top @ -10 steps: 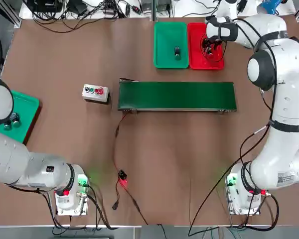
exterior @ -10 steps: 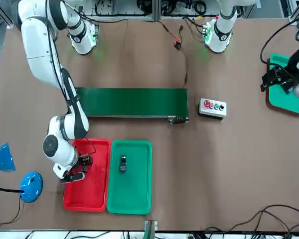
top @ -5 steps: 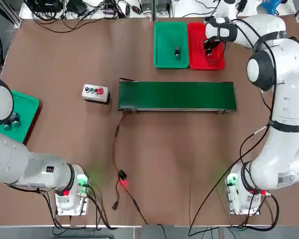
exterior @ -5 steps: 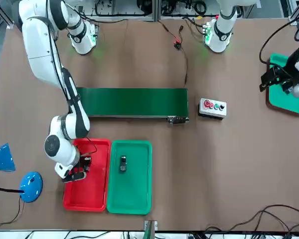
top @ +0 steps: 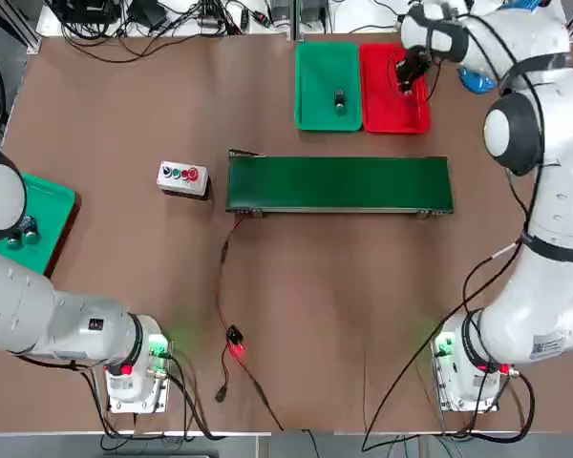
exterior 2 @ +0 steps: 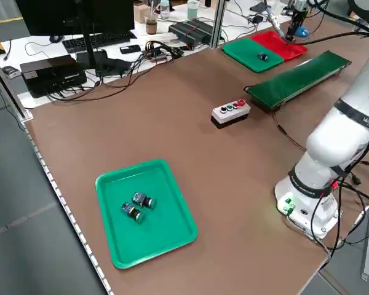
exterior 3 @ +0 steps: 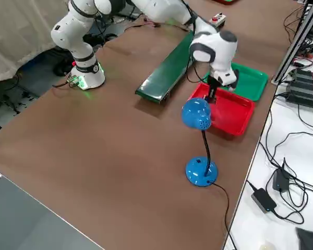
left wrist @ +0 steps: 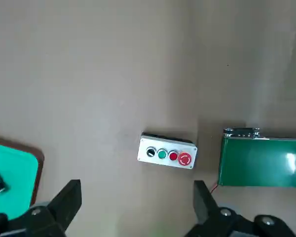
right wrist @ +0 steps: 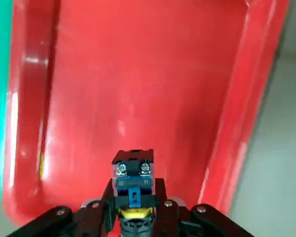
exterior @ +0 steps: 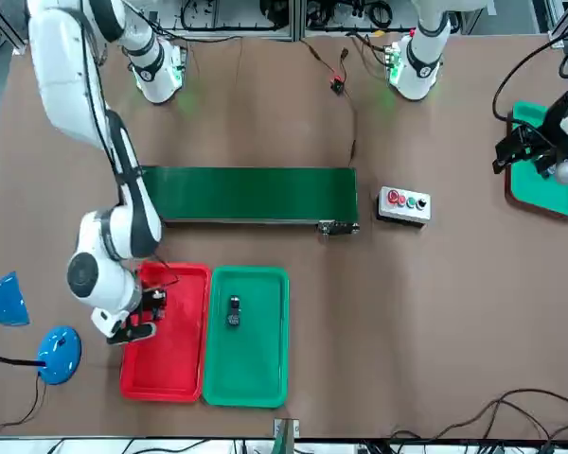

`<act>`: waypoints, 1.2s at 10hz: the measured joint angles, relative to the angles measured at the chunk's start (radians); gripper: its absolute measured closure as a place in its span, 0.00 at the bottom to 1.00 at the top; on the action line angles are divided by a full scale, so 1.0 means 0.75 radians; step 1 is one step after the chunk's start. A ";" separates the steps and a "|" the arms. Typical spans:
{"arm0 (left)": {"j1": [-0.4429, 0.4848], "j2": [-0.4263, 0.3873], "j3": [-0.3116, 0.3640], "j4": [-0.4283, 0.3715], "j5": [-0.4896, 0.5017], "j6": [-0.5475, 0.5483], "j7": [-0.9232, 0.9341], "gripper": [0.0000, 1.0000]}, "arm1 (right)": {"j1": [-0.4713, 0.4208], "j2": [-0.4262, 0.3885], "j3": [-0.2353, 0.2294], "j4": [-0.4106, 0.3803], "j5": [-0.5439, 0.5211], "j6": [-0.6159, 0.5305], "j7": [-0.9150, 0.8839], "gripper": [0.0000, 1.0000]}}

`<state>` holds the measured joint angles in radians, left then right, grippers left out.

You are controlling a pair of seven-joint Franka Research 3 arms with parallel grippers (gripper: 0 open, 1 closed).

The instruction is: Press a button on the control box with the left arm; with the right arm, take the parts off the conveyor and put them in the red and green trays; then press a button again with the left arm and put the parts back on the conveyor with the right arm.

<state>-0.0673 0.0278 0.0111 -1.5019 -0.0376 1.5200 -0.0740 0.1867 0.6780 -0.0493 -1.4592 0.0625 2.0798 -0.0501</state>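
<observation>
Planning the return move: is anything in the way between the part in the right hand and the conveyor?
Nothing visible blocks it. The right hand holds the part over the red tray; bare table separates that tray from the empty conveyor.

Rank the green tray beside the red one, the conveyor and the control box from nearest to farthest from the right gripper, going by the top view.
From the right gripper, which is over the red tray and shut on a part:
1. Green tray, just beside the red tray, toward the robot's left.
2. Conveyor, nearer the bases, mid-table.
3. Control box, beyond the conveyor's left end.
</observation>
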 joint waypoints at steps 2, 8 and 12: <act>0.000 0.001 0.000 0.000 0.000 0.000 0.000 0.00 | -0.005 -0.145 -0.003 -0.075 0.000 -0.158 0.000 0.67; 0.001 0.002 0.000 0.000 0.000 0.000 0.000 0.00 | -0.004 -0.587 0.003 -0.760 0.000 -0.064 0.000 0.67; -0.008 0.002 -0.002 0.000 0.000 0.000 -0.001 0.00 | 0.031 -0.698 0.010 -1.075 0.000 0.127 0.000 0.67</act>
<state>-0.0731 0.0291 0.0098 -1.5017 -0.0376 1.5200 -0.0748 0.2101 0.1546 -0.0416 -2.2656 0.0626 2.1748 -0.0498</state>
